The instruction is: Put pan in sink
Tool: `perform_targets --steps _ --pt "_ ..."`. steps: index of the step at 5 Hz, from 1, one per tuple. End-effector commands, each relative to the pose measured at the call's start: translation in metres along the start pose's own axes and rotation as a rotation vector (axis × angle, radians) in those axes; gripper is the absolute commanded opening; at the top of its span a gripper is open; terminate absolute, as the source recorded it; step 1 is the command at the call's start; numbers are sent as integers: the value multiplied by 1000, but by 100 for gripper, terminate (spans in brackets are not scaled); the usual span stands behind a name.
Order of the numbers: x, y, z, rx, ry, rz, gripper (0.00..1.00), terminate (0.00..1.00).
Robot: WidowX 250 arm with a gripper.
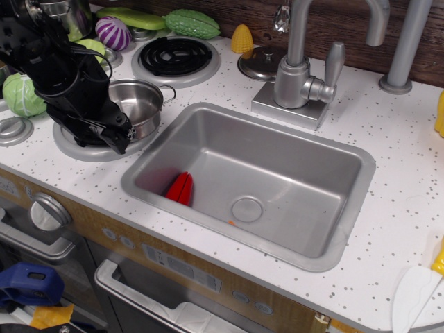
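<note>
The pan (142,104) is a small shiny steel bowl with loop side handles. It sits on the front-left burner (83,147), just left of the sink (291,173). The sink is a grey rectangular basin with a round drain (248,209), set in the white speckled counter. My black gripper (118,137) reaches down from the upper left and is at the pan's near-left rim. Its fingers point toward the front. The arm hides the pan's left side, so I cannot tell whether the jaws are around the rim.
A red toy piece (181,188) lies in the sink's left corner. The grey faucet (305,69) stands behind the sink. A flat steel lid (262,62), a yellow corn (242,39), a back burner (175,57), green and purple toy vegetables (113,32) sit at the back.
</note>
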State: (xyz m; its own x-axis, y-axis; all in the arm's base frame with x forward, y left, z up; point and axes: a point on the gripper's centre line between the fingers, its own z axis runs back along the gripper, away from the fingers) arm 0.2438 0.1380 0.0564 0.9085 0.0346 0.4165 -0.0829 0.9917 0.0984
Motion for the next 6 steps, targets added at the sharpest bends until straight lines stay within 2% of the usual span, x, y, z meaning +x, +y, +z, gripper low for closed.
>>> perform_targets --steps 1,3,4,5,6 --pt "0 0 0 0 0 0 100 0" --pt "32 1 13 -77 22 -195 100 0" --pt "52 4 10 -143 31 -317 100 0" --pt "61 -7 3 -152 31 -367 100 0" --pt "58 -18 -6 -168 17 -375 100 0"
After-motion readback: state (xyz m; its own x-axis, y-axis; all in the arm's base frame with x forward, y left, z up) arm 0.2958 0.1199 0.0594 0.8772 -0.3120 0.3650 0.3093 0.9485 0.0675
